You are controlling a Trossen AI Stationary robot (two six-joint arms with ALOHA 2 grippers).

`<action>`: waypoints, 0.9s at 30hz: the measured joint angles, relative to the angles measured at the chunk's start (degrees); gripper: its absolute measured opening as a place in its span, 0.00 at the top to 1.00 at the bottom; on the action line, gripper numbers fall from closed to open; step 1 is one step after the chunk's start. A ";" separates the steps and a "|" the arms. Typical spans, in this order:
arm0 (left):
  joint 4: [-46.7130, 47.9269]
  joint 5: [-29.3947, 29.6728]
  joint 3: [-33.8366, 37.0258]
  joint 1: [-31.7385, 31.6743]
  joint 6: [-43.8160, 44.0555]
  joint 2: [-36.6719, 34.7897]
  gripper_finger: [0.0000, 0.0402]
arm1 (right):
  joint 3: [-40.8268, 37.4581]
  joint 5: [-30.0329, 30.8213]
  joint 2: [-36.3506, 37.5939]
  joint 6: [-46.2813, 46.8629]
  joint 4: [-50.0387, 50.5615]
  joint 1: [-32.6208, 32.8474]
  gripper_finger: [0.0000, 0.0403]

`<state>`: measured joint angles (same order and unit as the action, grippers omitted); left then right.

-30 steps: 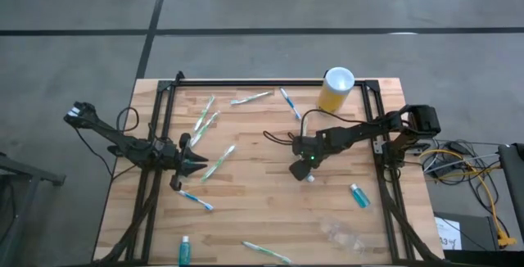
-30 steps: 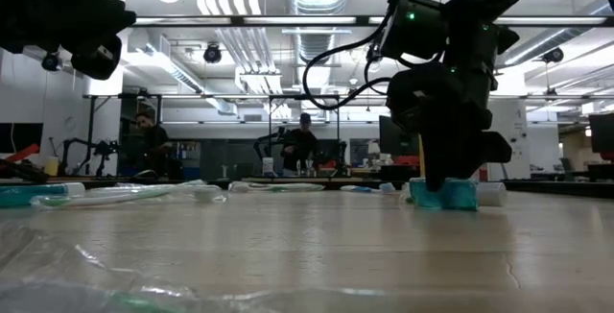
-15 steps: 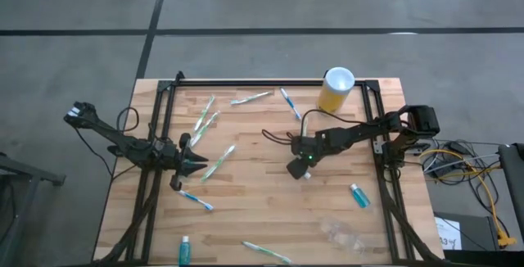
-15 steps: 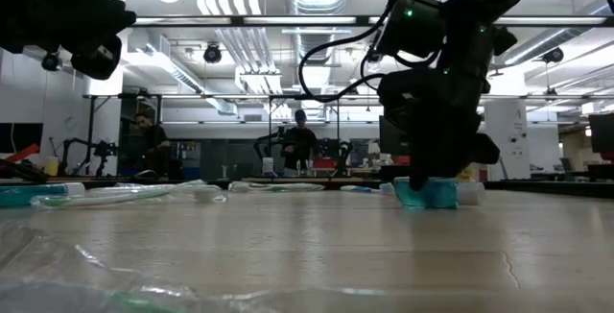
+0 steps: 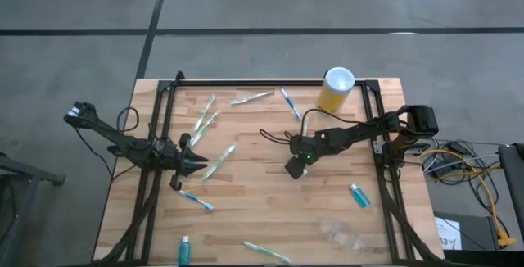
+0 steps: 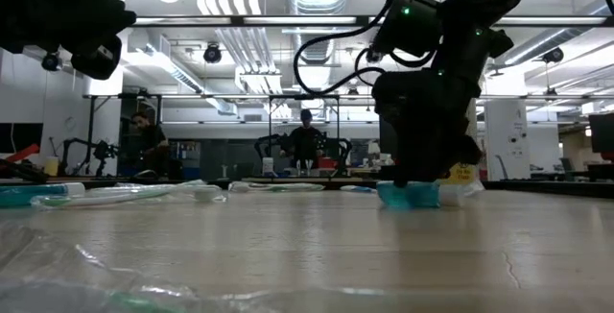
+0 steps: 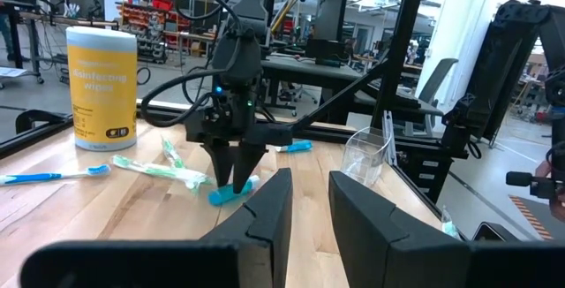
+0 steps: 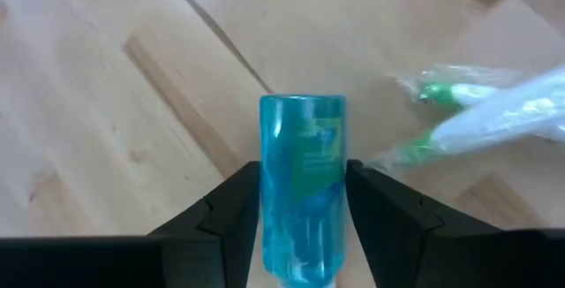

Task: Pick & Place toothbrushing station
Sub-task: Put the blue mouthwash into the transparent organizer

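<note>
Midtable, right tool astride a teal tube, fingers touching its sides; clear cup apparently empty.

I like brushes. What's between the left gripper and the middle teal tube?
A white-green toothbrush, right beside the left gripper; then nothing up to the teal tube. The high view shows it.
</note>
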<state>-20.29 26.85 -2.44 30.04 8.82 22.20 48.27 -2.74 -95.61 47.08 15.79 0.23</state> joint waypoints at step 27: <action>0.33 0.00 0.00 0.00 0.02 0.02 0.79 | 0.04 5.58 17.05 -1.69 14.31 3.52 0.51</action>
<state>-19.97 26.85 -2.44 30.04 8.84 22.22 48.31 2.83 -78.55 45.40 30.10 3.75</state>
